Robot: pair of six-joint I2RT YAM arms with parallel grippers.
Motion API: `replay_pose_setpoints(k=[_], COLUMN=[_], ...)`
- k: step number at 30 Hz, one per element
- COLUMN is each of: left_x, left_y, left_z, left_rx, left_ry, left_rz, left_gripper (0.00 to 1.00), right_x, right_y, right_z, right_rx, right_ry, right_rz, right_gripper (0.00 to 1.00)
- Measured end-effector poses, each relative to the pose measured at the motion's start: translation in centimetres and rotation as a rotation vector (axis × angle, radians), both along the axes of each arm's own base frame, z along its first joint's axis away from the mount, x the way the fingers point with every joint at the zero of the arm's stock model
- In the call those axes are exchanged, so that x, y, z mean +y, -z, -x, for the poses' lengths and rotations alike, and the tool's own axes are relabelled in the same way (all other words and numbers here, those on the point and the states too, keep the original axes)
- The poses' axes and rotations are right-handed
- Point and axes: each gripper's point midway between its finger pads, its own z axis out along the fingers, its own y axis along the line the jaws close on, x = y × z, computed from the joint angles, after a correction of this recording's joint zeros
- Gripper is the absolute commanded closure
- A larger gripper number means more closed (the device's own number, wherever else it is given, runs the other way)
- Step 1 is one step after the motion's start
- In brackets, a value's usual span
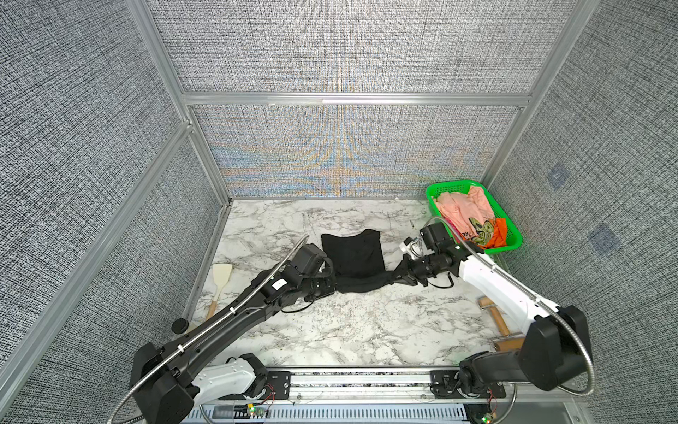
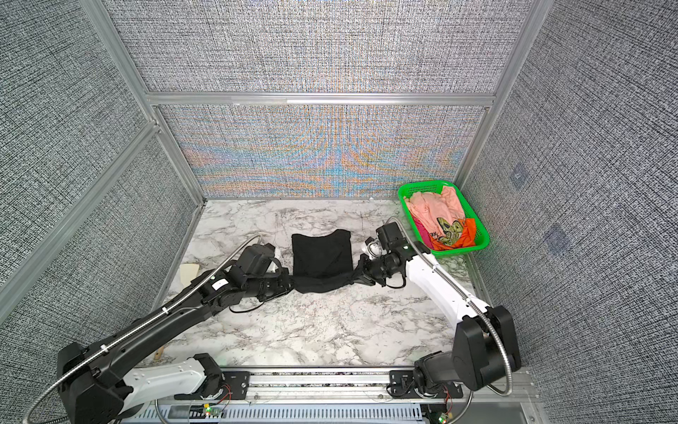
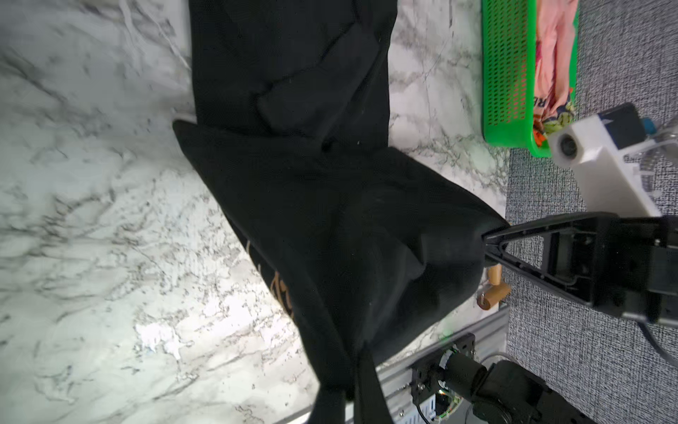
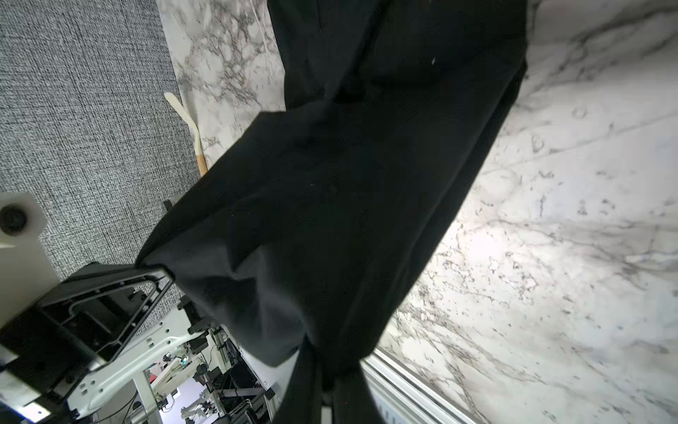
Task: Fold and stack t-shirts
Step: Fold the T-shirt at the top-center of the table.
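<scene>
A black t-shirt [image 1: 354,253] lies partly folded in the middle of the marble table, seen in both top views [image 2: 323,253]. Its near edge is raised off the table and stretched between my two grippers. My left gripper [image 1: 335,288] is shut on the left end of that edge and my right gripper [image 1: 394,277] on the right end. In the left wrist view the cloth [image 3: 330,220] hangs from my left gripper [image 3: 348,392], and a bit of tan print [image 3: 279,290] shows. In the right wrist view the cloth [image 4: 348,202] hangs from my right gripper [image 4: 330,378]. Peach-pink [image 1: 460,209] and orange [image 1: 499,235] t-shirts lie crumpled.
A green basket [image 1: 455,184] at the back right corner holds the crumpled shirts. A cream spatula [image 1: 221,275] lies by the left wall. A wooden roller lies by the right edge under my right arm. Grey fabric walls close three sides.
</scene>
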Motion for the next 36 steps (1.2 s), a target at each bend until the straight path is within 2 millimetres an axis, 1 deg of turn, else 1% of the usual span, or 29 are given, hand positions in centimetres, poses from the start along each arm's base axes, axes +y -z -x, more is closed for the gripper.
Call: replay_pose_setpoints(k=[2, 4, 8, 11, 14, 19, 24, 30, 36], left_x=[0.9, 1.2, 1.1, 1.0, 0.9, 0.5, -0.1, -0.3, 0.0], left_y=[-1.2, -1.8, -1.9, -2.2, -2.7, -2.0, -1.6, -0.7, -0.6], left_z=[-1.6, -2.9, -4.7, -5.8, -6.9, -7.1, -7.6, -8.4, -10.0], left_rx=[-0.066, -0.098, -0.122, -0.139, -0.151, -0.117, -0.098, -0.069, -0.079], left_ry=[-0.038, -0.063, -0.085, -0.099, -0.12, -0.138, -0.145, -0.165, -0.191], left_rz=[-0.002, 0.001, 0.007, 0.037, 0.083, 0.156, 0.219, 0.277, 0.317], left_gripper=[1.0, 1.0, 1.0, 1.0, 1.0, 1.0, 1.0, 1.0, 1.0], right_x=[0.2, 0.4, 0.9, 1.2, 1.2, 1.0, 0.6, 0.2, 0.3], right_y=[-0.5, -0.8, -1.5, -1.9, -2.1, -2.1, -1.9, -2.0, -2.0], right_z=[-1.4, -2.4, -4.0, -4.9, -5.1, -5.4, -6.1, -7.6, -9.9], right_rx=[-0.009, -0.014, -0.032, -0.049, -0.042, -0.036, -0.035, -0.055, -0.076], right_ry=[0.004, 0.002, 0.003, 0.005, 0.018, 0.05, 0.098, 0.168, 0.225], right_rz=[-0.014, -0.022, -0.037, -0.052, -0.067, -0.086, -0.099, -0.122, -0.142], right_gripper=[0.95, 0.95, 0.95, 0.95, 0.95, 0.95, 0.95, 0.95, 0.95])
